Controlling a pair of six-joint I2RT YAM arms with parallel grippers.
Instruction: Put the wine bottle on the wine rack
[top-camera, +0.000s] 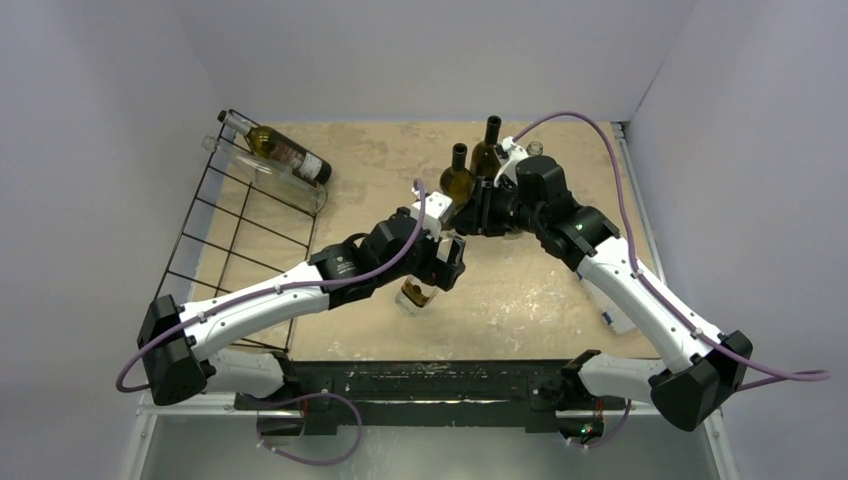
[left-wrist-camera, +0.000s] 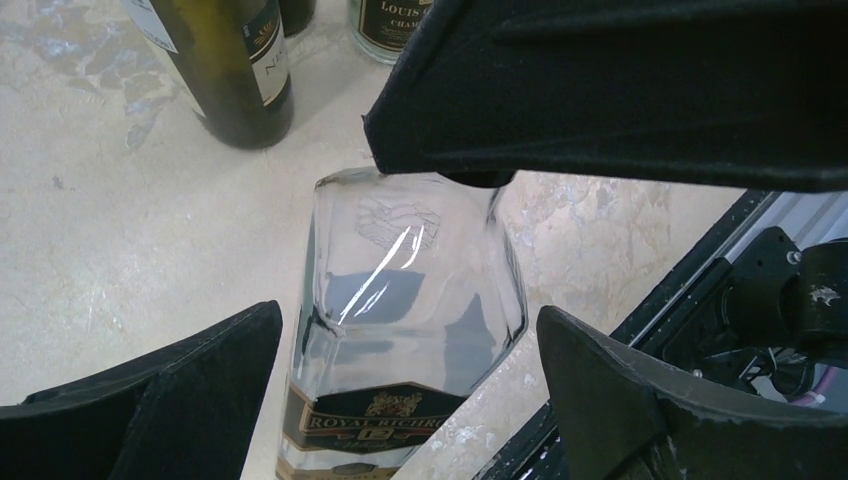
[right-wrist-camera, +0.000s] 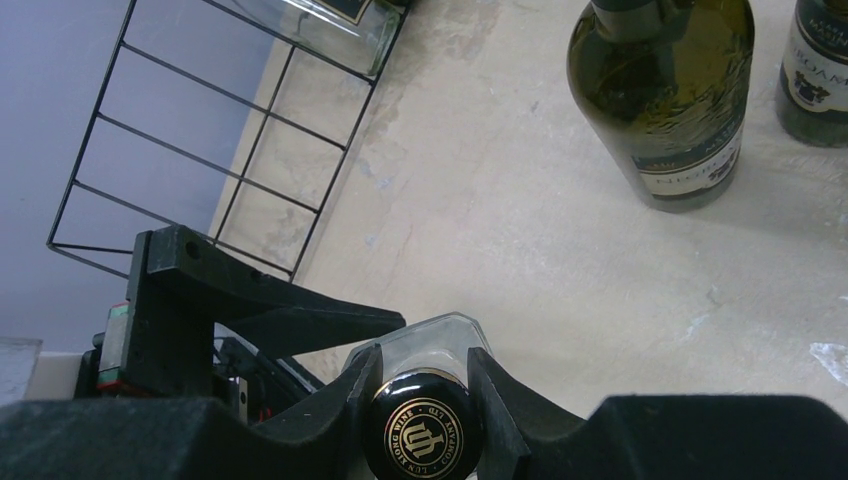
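Note:
The wine bottle is clear glass with a black and gold label and a black cap. It hangs tilted over the table, with its base showing below the left arm. My right gripper is shut on the neck just under the cap, also seen from above. My left gripper stands open with a finger on each side of the bottle's body, not touching it. The black wire wine rack lies at the table's left side.
At the rack's far end lie a dark green bottle and a clear bottle. Two green bottles stand upright at the back, close behind my right gripper. A black rail runs along the near edge.

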